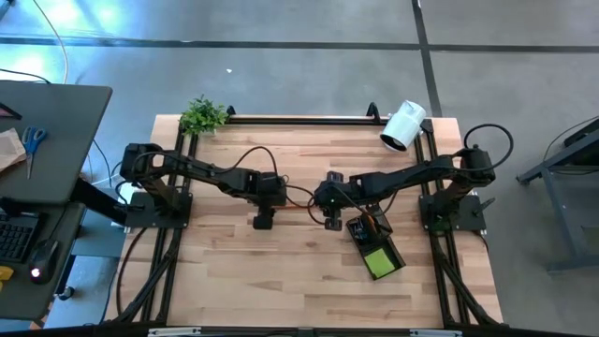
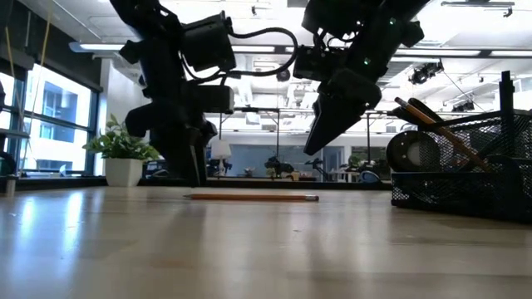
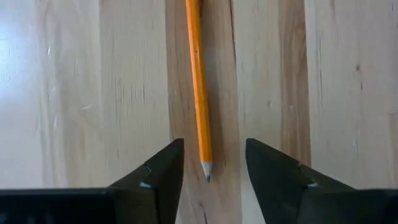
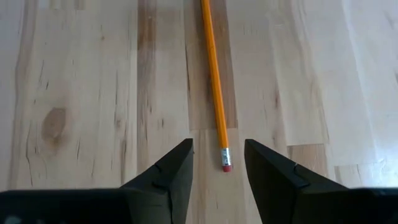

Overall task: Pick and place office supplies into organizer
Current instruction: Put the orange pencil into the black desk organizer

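An orange pencil (image 2: pixel 249 198) lies flat on the wooden table between my two grippers. Its sharpened tip (image 3: pixel 206 169) points into the gap of my left gripper (image 3: pixel 214 168), which is open and low over the table (image 1: pixel 263 222). Its eraser end (image 4: pixel 226 163) lies in front of the gap of my right gripper (image 4: pixel 219 165), also open and higher above the table (image 2: pixel 328 133). Neither gripper touches it. The black mesh organizer (image 1: pixel 374 245) stands at the right, holding a lime-green pad (image 1: pixel 380 263) and orange-brown things (image 2: pixel 432 124).
A small potted plant (image 1: pixel 202 115) and a white cylindrical camera (image 1: pixel 402 125) stand at the table's far edge. A dark side desk (image 1: pixel 47 140) with blue-handled scissors (image 1: pixel 33 140) lies off the table's left. Bare wood stretches toward the near edge (image 1: pixel 281 290).
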